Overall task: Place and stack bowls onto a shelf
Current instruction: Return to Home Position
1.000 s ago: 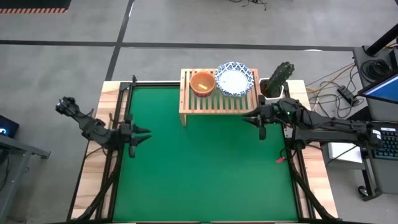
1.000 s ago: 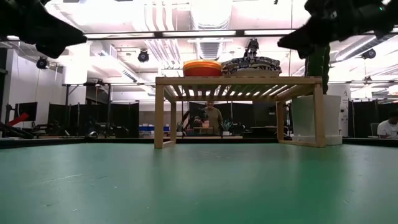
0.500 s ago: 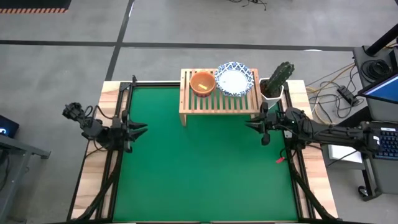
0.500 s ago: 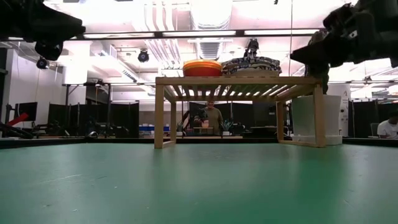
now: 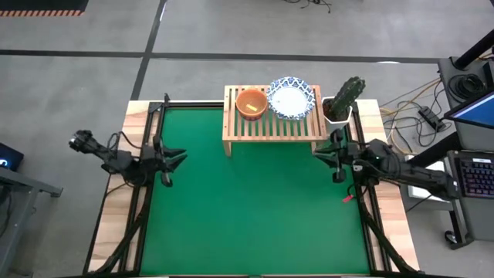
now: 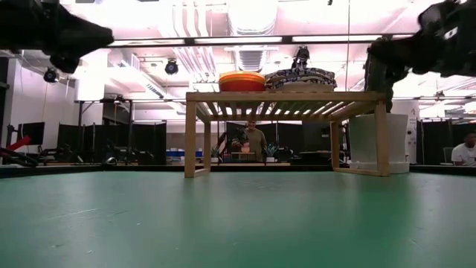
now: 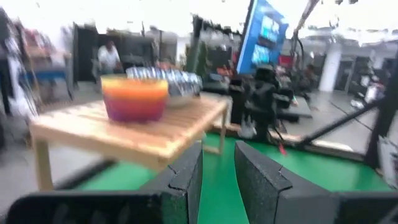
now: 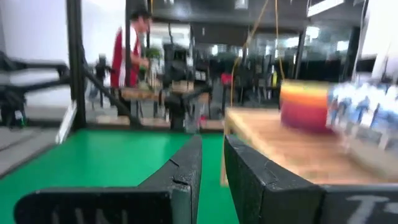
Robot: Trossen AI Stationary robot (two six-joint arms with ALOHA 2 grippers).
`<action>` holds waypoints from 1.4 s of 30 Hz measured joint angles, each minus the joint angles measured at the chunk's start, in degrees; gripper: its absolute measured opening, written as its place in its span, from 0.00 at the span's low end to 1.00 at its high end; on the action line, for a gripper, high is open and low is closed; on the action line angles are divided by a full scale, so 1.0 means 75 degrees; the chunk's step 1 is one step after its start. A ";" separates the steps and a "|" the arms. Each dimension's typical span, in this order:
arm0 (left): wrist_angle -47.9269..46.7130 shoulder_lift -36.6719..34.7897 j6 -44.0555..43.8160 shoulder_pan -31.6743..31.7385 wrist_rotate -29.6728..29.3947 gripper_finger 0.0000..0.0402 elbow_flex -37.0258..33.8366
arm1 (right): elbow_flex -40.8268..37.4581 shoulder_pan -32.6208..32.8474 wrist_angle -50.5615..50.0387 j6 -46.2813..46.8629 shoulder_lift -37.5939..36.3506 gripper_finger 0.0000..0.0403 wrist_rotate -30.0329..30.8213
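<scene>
Both arms are raised and reach inward over opposite side edges of the table [image 5: 116,224], well apart, with the green mat [image 5: 255,208] between them. The left arm [image 5: 116,158] lies nearly level along the left edge, wrist toward the middle. Its jaws hang above the mat's left border, slightly apart and holding nothing, and the left wrist view shows a narrow strip of green between the two fingers [image 7: 189,180]. The right arm [image 5: 401,166] mirrors it on the right edge. Its jaws are just off the near right leg of the shelf [image 5: 272,123], also slightly apart and empty, and a thin gap shows between the fingers [image 8: 186,177]. In the low view both arms sit high at the top corners, clear of the mat. The shelf stands at the table's far edge, centred. Two stacks sit side by side on its slats: a stack of small bowls [image 5: 252,103] with a reddish-orange one on top, toward the left, and a stack of white bowls [image 5: 292,98] with blue patterned rims, toward the right. The number in each stack cannot be told. The cactus pot [image 5: 340,104] stands just beside the shelf's right end. A person [image 6: 255,140] shows in the room beyond, seen under the shelf.
</scene>
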 joint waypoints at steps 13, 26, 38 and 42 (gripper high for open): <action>0.1137 -0.0008 0.0967 0.2388 0.2106 0.19 -0.0559 | -0.0010 0.0000 -0.0969 -0.0268 -0.0898 0.15 0.0016; 0.0947 -0.0034 -0.0017 0.3942 0.6898 0.19 -0.1064 | -0.0013 0.0003 -0.1029 -0.0228 -0.0846 0.15 -0.0033; 0.0967 0.0041 -0.0608 0.3938 0.6387 0.19 -0.1066 | -0.0016 0.0006 -0.1606 -0.0845 -0.0805 0.15 0.0350; 0.0949 0.0128 -0.0614 0.3935 0.6384 0.19 -0.1066 | -0.0016 0.0006 -0.1615 -0.0544 -0.0789 0.15 0.0354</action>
